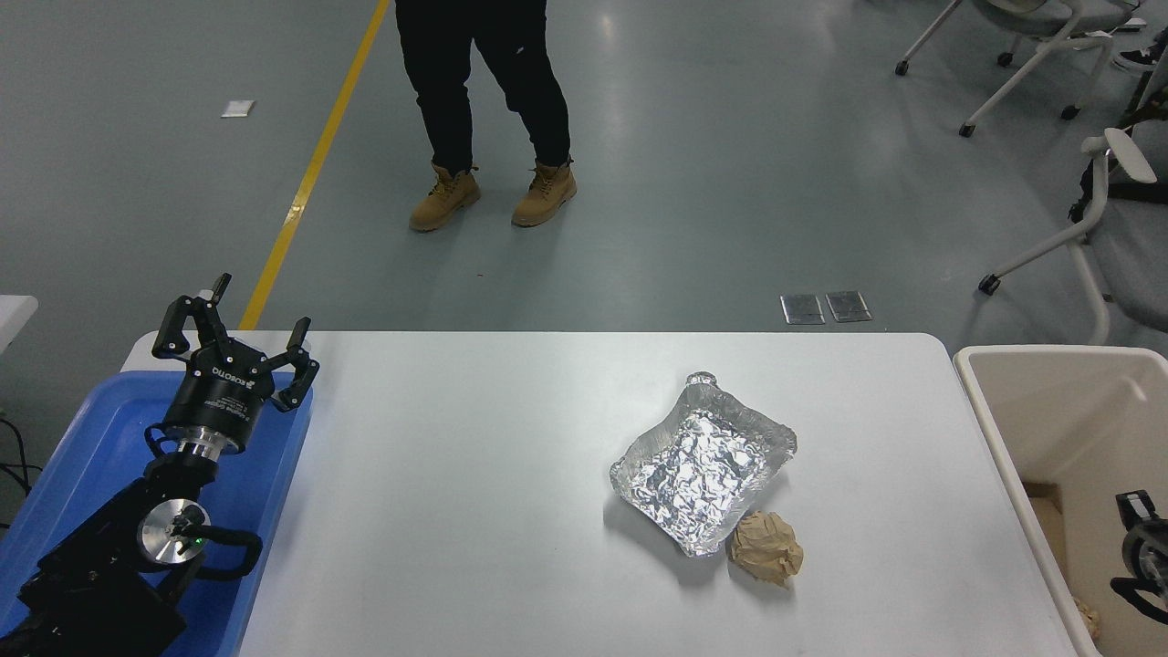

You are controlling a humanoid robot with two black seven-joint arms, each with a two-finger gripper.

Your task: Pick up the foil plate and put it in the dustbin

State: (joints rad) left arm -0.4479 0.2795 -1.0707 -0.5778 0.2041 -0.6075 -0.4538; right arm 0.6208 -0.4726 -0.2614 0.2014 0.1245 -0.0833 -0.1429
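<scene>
The foil plate [701, 465] is a shiny crinkled silver tray lying flat on the white table [474, 511], right of centre. The dustbin [1077, 411] is a large cream bin standing off the table's right edge. My left gripper [248, 315] is open and empty, parked over the blue tray at the lower left, far from the plate. Only a small part of my right arm [1141, 552] shows at the right edge, over the dustbin; its gripper is out of view.
A crumpled tan paper ball [766, 547] lies touching the plate's near right corner. A blue plastic tray [82, 429] sits at the table's left end. A person's legs [493, 100] stand on the floor beyond the table. Office chairs [1095, 201] stand at the far right.
</scene>
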